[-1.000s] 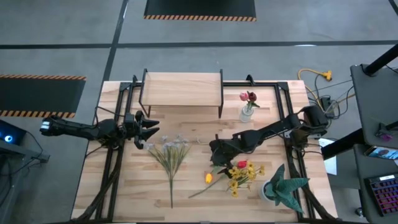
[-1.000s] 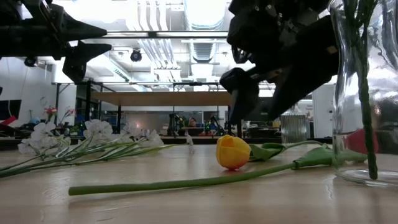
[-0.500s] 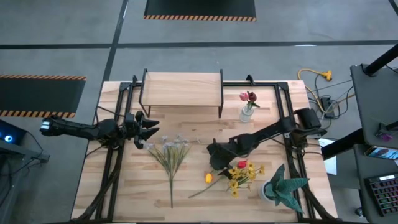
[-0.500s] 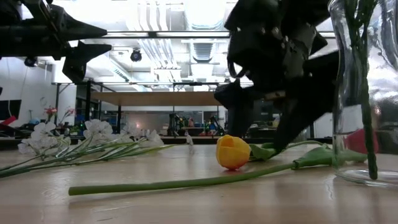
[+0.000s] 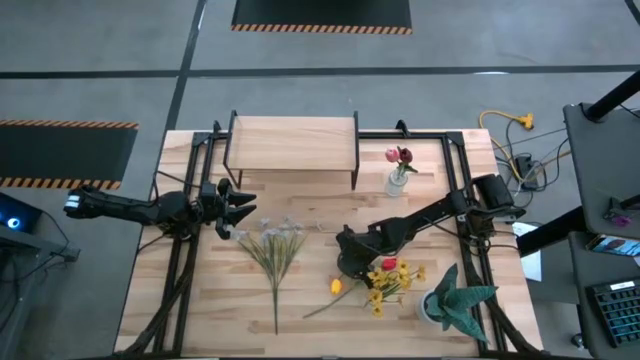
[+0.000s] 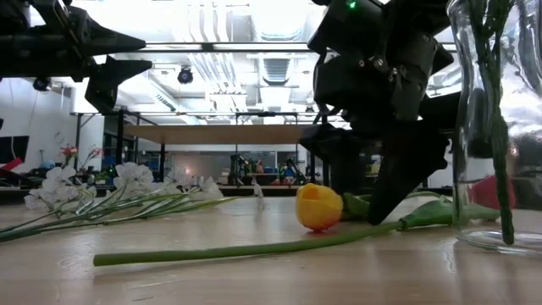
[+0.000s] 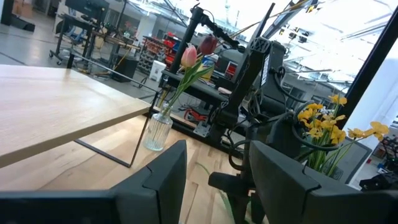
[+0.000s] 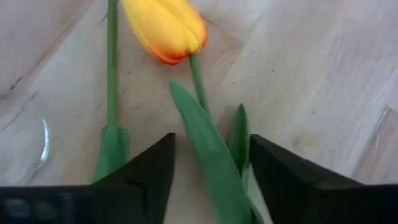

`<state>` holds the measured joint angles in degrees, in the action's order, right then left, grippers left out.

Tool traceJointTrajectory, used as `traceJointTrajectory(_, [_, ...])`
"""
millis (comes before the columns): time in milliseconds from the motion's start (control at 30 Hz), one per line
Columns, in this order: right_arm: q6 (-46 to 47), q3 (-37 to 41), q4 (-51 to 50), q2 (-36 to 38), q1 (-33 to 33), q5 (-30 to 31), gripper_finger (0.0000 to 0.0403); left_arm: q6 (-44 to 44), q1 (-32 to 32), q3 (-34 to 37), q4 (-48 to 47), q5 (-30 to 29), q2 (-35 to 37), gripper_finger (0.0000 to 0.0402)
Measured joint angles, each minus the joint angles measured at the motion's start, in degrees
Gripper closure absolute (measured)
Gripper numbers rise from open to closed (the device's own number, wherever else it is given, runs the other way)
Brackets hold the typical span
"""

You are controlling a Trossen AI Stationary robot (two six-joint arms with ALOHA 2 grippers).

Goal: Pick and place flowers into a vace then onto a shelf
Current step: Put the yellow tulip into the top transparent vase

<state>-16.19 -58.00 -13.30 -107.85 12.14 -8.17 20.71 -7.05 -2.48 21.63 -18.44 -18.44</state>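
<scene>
My right gripper [image 5: 348,262] points down, open, at the table [image 5: 200,300]. Its fingers stand on either side of the stem and leaves [image 8: 211,149] of the yellow-orange tulip [image 8: 166,25] [image 6: 319,207], which lies flat on the wood. A second long stem [image 6: 246,248] lies beside it. The bunch of white blooms [image 5: 275,245] lies left of them. A yellow sprig [image 5: 390,285] stands in a glass vase [image 6: 500,127]. Another vase [image 5: 398,178] holds red and pink tulips beside the shelf [image 5: 293,140]. My left gripper [image 5: 243,208] hovers open over the table's left part.
A green spiky plant in a white pot [image 5: 452,300] stands at the near right corner. The shelf's thin black legs [image 5: 355,175] and the black frame rails [image 5: 185,260] run along the table's sides. Bare wood shows at the near left.
My right gripper has come down and a little toward the near edge, until its open fingers straddle the yellow-orange tulip's stem at the tabletop. The left arm has kept still.
</scene>
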Motion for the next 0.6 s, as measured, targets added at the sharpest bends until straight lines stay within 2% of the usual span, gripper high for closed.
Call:
traceJointTrajectory(300, [8.6, 0.1, -3.2, 1.5, -0.2, 1.4, 0.0383, 1.1, 0.0, 0.0, 0.0, 0.0, 0.0, 0.0242])
traceJointTrajectory(400, [9.0, 0.5, -4.7, 4.2, -0.4, 2.2, 0.0389, 1.2, 0.0, 0.0, 0.0, 0.0, 0.0, 0.0242])
traceJointTrajectory(600, [8.9, 0.2, -5.0, 14.3, -3.0, 4.6, 0.0393, 1.2, 0.0, 0.0, 0.0, 0.0, 0.0, 0.0242])
